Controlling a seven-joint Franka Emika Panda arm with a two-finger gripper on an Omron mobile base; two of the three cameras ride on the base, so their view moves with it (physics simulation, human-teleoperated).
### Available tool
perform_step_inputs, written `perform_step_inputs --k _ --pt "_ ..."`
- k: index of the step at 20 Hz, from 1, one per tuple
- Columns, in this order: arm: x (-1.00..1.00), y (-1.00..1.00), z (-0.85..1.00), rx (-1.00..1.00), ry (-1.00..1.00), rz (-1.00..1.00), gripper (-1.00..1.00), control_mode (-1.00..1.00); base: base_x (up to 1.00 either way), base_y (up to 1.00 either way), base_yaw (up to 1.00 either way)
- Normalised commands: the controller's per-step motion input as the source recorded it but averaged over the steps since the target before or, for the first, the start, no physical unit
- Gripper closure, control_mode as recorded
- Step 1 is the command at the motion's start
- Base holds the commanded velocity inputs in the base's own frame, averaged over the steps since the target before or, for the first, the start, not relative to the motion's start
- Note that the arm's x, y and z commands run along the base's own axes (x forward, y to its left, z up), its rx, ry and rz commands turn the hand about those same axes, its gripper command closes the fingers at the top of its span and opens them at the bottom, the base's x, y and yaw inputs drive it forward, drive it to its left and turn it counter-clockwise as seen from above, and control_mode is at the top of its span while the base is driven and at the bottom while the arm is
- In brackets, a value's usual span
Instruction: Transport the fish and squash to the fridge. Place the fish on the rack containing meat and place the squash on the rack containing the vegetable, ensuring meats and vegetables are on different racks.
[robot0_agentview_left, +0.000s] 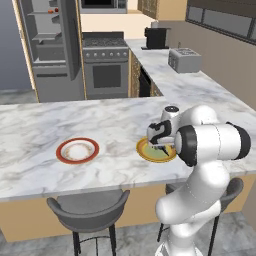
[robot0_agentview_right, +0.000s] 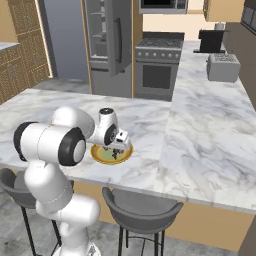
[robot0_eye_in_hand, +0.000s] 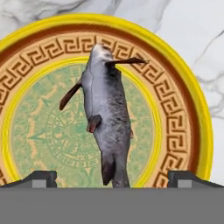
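Poised low over the yellow-rimmed plate (robot0_eye_in_hand: 192, 100) near the front edge of the marble bench (robot0_agentview_left: 40, 125), end effector (robot0_eye_in_hand: 111, 180) spread wide, one dark tip either side of the fish's tail, pinching nothing. Grey fish (robot0_eye_in_hand: 107, 118) lying along the plate's green middle, head away from the fingertips (robot0_eye_in_hand: 39, 178), tail between them. Red-rimmed plate (robot0_agentview_left: 77, 150) well apart toward the bench's left. Fridge (robot0_agentview_left: 50, 45) standing open past the far left corner, beside the steel range (robot0_agentview_left: 105, 65). Toaster (robot0_agentview_left: 184, 60) on the bench's right-hand wing, near the wall edge.
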Motion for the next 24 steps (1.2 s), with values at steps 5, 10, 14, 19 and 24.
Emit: perform_step_inputs --k 5,10,14,19,24 --pt "0.15 0.00 -0.19 0.00 0.00 0.00 -1.00 -1.00 0.00 0.00 0.00" --pt "0.05 0.00 -0.19 0.00 0.00 0.00 -1.00 -1.00 0.00 0.00 0.00" --pt "0.19 0.00 -0.24 0.00 0.00 0.00 -1.00 -1.00 0.00 0.00 0.00" --pt "0.29 0.00 -0.11 0.00 0.00 0.00 -1.00 -1.00 0.00 0.00 0.00" --pt "0.27 0.00 -0.05 0.00 0.00 0.00 -1.00 -1.00 0.00 0.00 0.00"
